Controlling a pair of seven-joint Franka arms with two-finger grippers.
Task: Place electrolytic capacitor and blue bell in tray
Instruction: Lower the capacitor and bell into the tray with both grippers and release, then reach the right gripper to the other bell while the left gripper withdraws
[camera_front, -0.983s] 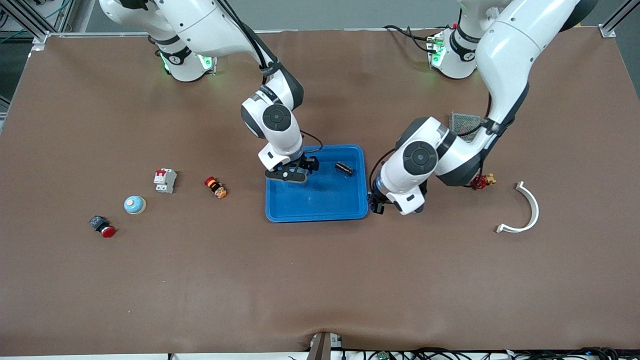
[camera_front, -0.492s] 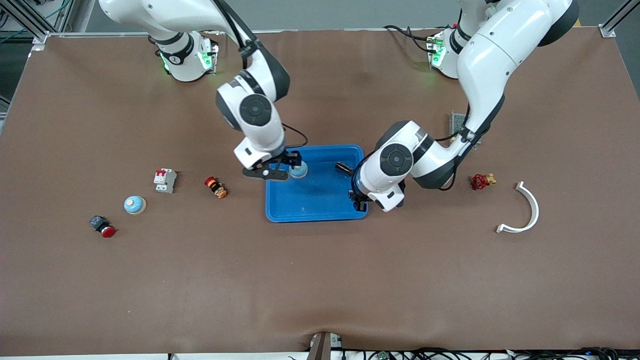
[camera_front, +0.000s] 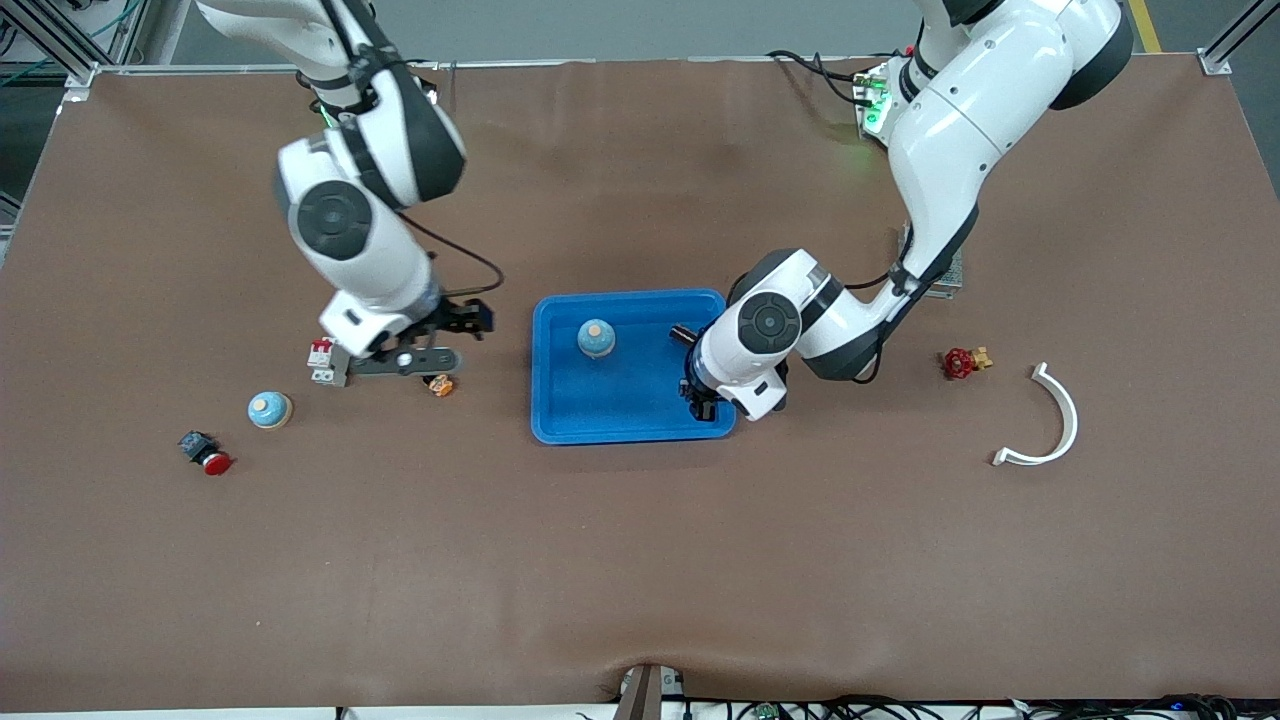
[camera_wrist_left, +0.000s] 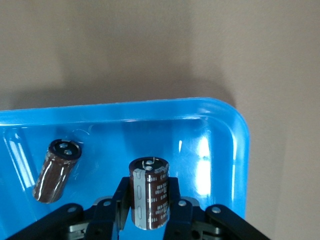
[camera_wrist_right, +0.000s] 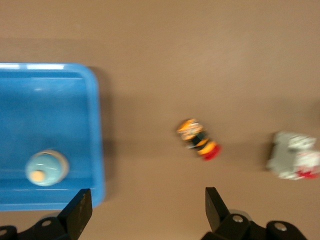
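Observation:
The blue tray (camera_front: 620, 405) lies mid-table. A light-blue bell (camera_front: 595, 338) stands in it, also seen in the right wrist view (camera_wrist_right: 46, 168). My left gripper (camera_front: 700, 403) hangs over the tray's corner toward the left arm's end, shut on a dark brown electrolytic capacitor (camera_wrist_left: 149, 192) held upright. A second capacitor (camera_wrist_left: 57, 170) lies on the tray floor (camera_wrist_left: 210, 125). My right gripper (camera_front: 462, 322) is open and empty, over the table between the tray and a circuit breaker (camera_front: 330, 360).
Another light-blue bell (camera_front: 270, 409) and a red push-button (camera_front: 205, 453) sit toward the right arm's end. An orange-red button (camera_wrist_right: 198, 139) lies beside the right gripper. A red valve (camera_front: 962, 361), a white curved bracket (camera_front: 1050, 420) and a perforated board (camera_front: 945, 275) are toward the left arm's end.
My right gripper drew away from the tray toward its own end of the table, leaving the bell in the tray. My left gripper moved in over the tray with its capacitor.

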